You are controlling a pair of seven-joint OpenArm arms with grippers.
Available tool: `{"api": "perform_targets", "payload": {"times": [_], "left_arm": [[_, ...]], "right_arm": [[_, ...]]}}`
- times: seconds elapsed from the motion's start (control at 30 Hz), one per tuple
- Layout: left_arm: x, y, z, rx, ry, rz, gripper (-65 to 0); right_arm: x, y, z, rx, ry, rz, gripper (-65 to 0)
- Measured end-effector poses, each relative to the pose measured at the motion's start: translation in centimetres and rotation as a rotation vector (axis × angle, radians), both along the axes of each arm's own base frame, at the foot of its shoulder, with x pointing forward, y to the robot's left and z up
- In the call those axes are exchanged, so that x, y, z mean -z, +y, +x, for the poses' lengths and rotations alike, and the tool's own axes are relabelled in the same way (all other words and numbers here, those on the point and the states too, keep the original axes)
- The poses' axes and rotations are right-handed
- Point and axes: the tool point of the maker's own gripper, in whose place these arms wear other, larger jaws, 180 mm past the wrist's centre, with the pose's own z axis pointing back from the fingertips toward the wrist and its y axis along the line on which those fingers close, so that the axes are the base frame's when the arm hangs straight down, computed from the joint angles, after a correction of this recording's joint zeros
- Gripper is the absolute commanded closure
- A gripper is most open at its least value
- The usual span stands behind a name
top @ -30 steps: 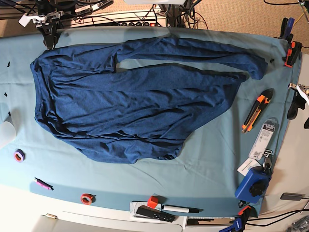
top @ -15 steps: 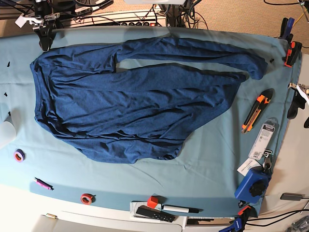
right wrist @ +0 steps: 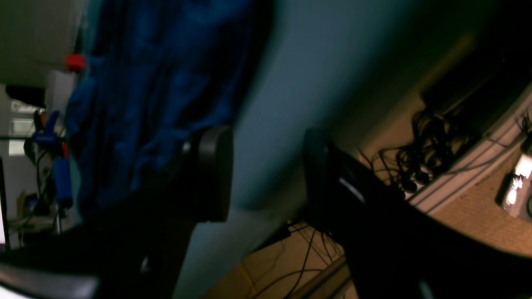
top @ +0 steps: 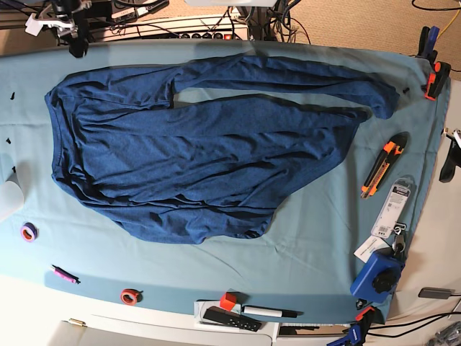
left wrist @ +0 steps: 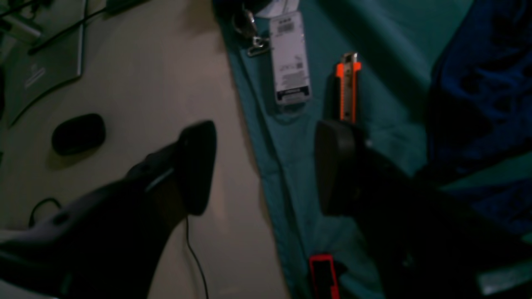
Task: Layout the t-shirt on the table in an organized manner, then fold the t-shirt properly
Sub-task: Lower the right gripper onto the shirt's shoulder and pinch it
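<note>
While the t-shirt (top: 194, 151) is lying crumpled across the middle of the table (top: 310, 245), its long axis running between the two arms, both end effectors are hanging off at opposite table ends, open and empty. The right end effector (right wrist: 266, 174) is sitting just beyond the shirt's wide bunched end and looks the nearer; the left end effector (left wrist: 266, 166) is hovering over the table edge beside an orange utility knife (left wrist: 348, 85), the shirt lying well apart. Since a second ago, both have shifted only slightly outward; the shirt is lying unchanged.
</note>
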Motion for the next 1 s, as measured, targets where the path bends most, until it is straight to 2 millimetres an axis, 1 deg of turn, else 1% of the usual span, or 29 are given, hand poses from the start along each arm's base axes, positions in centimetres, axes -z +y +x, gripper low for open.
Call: {"api": "perform_targets", "payload": {"times": [0.07, 0.17, 0.27, 0.47, 0.63, 0.7, 1.0], "left_arm": [[0.1, 0.0, 0.0, -0.002, 0.004, 0.001, -36.2], [0.1, 0.1, -0.1, -0.003, 0.007, 0.002, -36.2], [0.2, 0.1, -0.1, -0.004, 0.012, 0.005, -36.2], [0.2, 0.1, -0.1, -0.006, 0.014, 0.005, -36.2], [0.2, 0.1, -0.1, -0.006, 0.013, 0.005, -36.2], [0.2, 0.1, -0.1, -0.006, 0.013, 0.005, -36.2], [0.2, 0.1, -0.1, -0.005, 0.013, 0.005, -36.2]], "right_arm": [[-0.1, 0.1, 0.6, -0.012, -0.012, -0.004, -28.0], [0.0, 1.5, 1.6, -0.063, -0.031, 0.032, -28.0], [-1.4, 2.6, 2.9, -0.128, -0.126, 0.028, -28.0], [-0.8, 2.4, 3.4, -0.125, -0.097, 0.015, -28.0], [0.5, 1.7, 2.8, -0.071, -0.037, 0.026, -28.0], [0.6, 1.5, 3.0, -0.054, -0.036, 0.027, -28.0], [1.6, 1.3, 4.7, 0.01, -0.129, 0.112, -28.0]]}}
